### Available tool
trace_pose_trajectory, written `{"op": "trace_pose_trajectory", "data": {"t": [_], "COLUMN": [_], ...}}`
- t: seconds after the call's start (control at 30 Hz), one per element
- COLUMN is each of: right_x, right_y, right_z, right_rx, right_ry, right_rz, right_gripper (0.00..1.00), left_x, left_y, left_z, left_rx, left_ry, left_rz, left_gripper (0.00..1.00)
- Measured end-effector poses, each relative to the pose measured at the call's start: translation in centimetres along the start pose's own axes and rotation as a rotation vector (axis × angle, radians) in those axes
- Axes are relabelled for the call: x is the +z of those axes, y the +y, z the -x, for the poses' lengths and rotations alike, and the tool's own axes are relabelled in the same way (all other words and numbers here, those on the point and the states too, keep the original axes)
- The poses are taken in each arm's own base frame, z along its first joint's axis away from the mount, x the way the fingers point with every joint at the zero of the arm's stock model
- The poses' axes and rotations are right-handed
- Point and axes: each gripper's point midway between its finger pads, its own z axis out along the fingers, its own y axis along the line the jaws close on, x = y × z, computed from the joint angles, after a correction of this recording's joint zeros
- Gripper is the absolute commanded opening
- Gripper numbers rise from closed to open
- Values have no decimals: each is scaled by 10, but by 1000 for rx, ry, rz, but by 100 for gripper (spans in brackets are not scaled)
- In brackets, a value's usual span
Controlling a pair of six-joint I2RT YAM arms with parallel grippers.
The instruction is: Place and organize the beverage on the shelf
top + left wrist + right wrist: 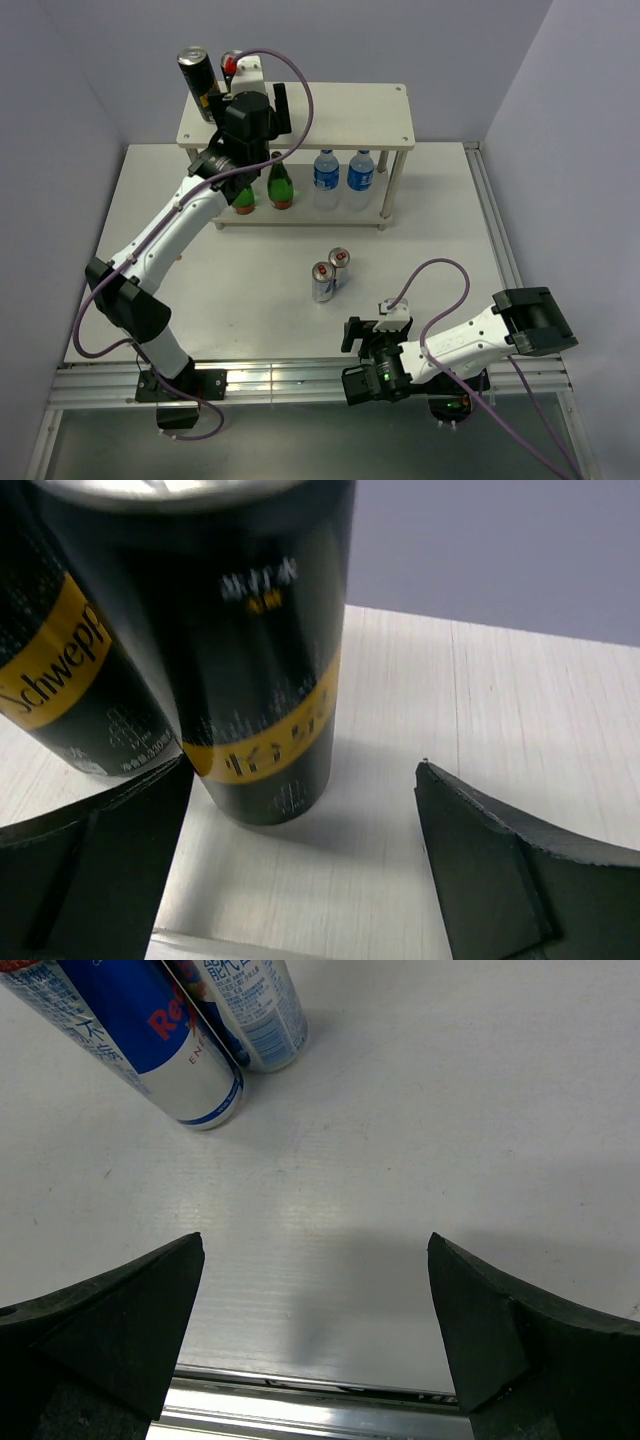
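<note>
My left end effector (305,780) stands wide beside the black cans (260,660), upper left; right end effector (315,1242) wide too.

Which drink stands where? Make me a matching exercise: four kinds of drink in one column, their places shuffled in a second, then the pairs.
Drinks
1. black cans
2. green bottles
3. water bottles
4. slim blue-silver cans

Places
A. on the table, in front of the shelf
B. lower board, left part
C. top board, left end
D. lower board, right of the green glass

Pairs: 1-C, 2-B, 3-D, 4-A
</note>
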Motion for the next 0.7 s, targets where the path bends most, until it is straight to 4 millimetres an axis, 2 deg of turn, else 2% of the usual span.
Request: {"op": "trace_pose_trajectory", "data": {"t": [0.27, 0.4, 0.53, 0.7], "right_x": [0, 0, -3, -12], "right_y": [-1, -3, 0, 19], "right_z": [-2, -1, 0, 12], "right_rx": [-4, -20, -43, 51], "right_ry": [0, -2, 1, 22], "right_rz": [-6, -8, 15, 132], "right_gripper": [100, 100, 100, 100], "left_x": [-23, -43, -79, -133], "left_y": [-2, -3, 5, 31], "left_z": [-12, -16, -37, -70], "left_rx": [1, 9, 29, 21], "left_ry": [22, 28, 62, 117], "left_rz": [-25, -23, -35, -72], "left_gripper": [99, 99, 99, 99]}}
